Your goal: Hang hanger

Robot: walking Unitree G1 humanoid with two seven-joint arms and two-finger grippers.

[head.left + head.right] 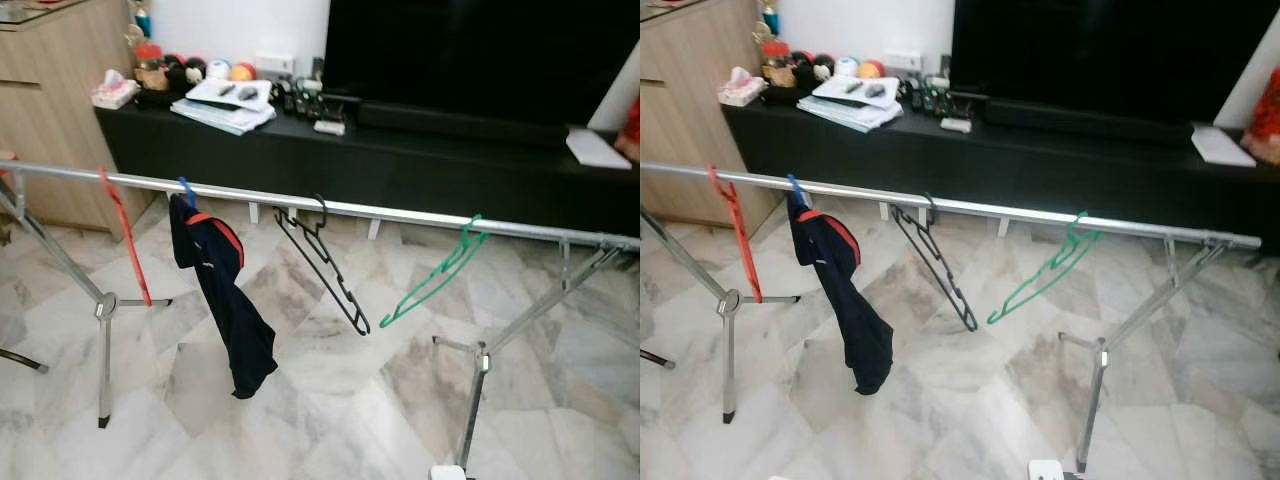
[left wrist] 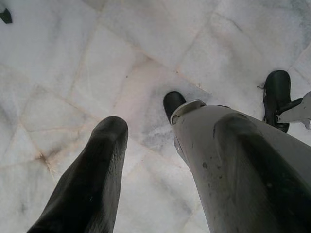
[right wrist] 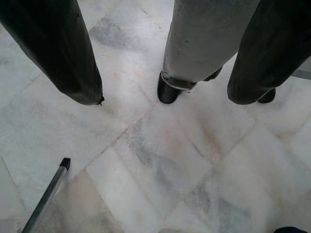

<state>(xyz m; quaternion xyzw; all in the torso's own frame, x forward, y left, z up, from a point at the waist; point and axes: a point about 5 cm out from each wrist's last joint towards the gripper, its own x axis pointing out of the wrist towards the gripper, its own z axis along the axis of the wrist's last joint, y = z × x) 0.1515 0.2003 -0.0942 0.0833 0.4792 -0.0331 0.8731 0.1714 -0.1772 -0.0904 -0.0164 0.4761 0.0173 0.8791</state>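
Hangers line the silver drying rail (image 1: 400,212) before us: a red hanger (image 1: 125,238), a blue hanger (image 1: 187,190) carrying a dark navy garment (image 1: 222,290), a black hanger (image 1: 325,268) and a green hanger (image 1: 435,272), all hooked on and tilted. Both our arms hang low over the marble floor (image 2: 73,63), well below and short of the rail. The left gripper (image 2: 167,145) points down at the tiles with its two black fingers apart and nothing between them; the right gripper (image 3: 165,92) likewise stands spread and empty, near what seems to be a rack foot (image 3: 46,196). Behind the rail runs a black TV console (image 1: 300,150).
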